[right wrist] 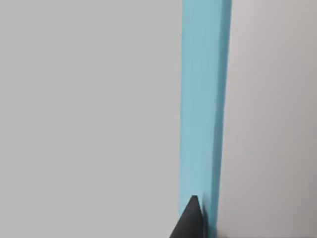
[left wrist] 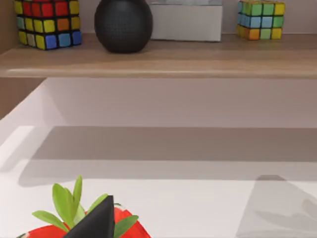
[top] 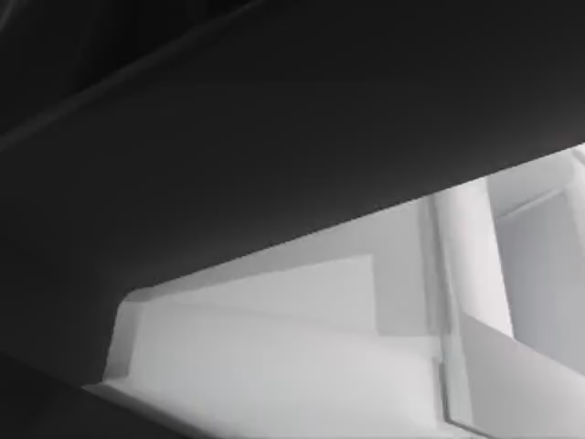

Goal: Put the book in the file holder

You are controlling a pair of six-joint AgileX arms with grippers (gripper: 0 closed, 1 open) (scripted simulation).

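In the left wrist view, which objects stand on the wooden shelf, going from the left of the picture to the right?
Puzzle cube → black round vase → white box → second puzzle cube, all on the wooden shelf.

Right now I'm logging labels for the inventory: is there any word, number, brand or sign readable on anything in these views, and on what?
None: no readable text.
Puzzle cubes on the wooden shelf: plain coloured squares.
Black round vase: unmarked.
White box: blank.
Book's teal-blue edge: blank.
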